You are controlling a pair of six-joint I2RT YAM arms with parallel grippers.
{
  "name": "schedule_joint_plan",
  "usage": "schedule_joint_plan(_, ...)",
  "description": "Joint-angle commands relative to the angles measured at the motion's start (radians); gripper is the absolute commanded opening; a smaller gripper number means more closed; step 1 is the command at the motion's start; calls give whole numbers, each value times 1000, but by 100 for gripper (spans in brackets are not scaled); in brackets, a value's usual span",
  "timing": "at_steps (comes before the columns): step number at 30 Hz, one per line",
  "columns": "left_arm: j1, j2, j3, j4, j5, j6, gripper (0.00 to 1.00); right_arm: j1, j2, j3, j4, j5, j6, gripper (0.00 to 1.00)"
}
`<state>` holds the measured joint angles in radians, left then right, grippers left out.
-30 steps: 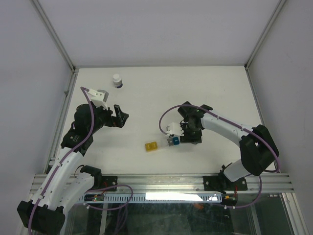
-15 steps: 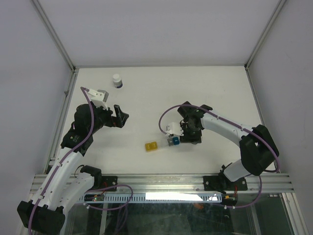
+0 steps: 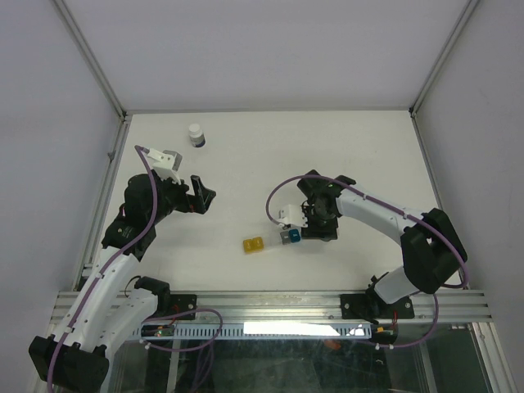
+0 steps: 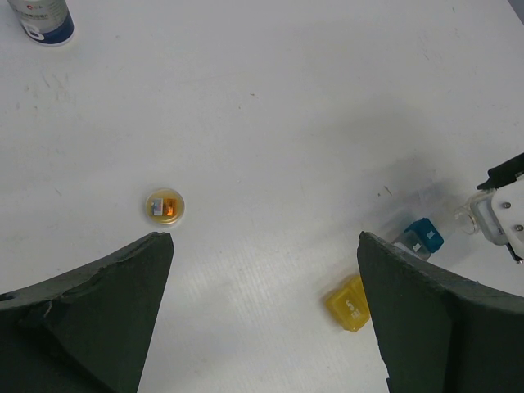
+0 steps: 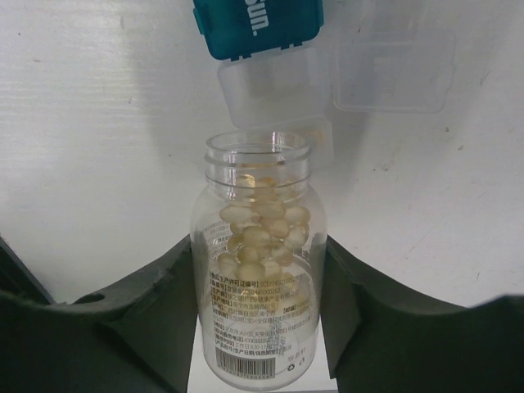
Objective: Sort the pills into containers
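The white table [image 3: 270,147] is boxed in by pale walls [image 3: 270,49] on three sides, w/ metal posts at the far corners. An aluminium rail [image 3: 278,304] runs along the near edge, where both arm bases sit. Most open room is the far half and the R side; the strip btw the arms holds the containers.

L gripper [image 3: 205,190] hangs over the L-centre of the table, jaws spread wide w/ nothing between them. R gripper [image 5: 258,250] is at centre-front, jaws clamped on the sides of a clear vial [image 5: 258,336] — uncapped, mouth pointing at the containers.

A white-capped bottle [image 3: 196,134] stands far-L, well apart from all else. Its label is dark blue w/ white marks, not legible.

Containers: a yellow box [image 3: 253,244] lies just L of the blue lid [image 5: 258,23], w/ a gap between. The lid reads "Sun.". Next to it a clear box [image 5: 270,82] sits right at the vial's mouth, and a second clear box [image 5: 393,70] adjoins that one.

Vial label: barcode and fine print, too small to read.

A small round disc [image 4: 165,207] w/ something orange in it — possibly the vial's cap — lies alone on bare table btw bottle and yellow box.

The pills [image 5: 258,233], pale tan ovals, sit inside the vial, piled toward the neck end.
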<state>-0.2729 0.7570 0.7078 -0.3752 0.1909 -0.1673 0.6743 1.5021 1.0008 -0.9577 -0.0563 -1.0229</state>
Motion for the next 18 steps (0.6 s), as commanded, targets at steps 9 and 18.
schedule_joint_plan(9, 11, -19, 1, 37, 16, 25, 99, -1, -3, 44, -30, -4, 12, 0)
schedule_joint_plan(18, 12, -18, 3, 37, 19, 24, 99, 1, -17, 49, -18, -19, 13, 0)
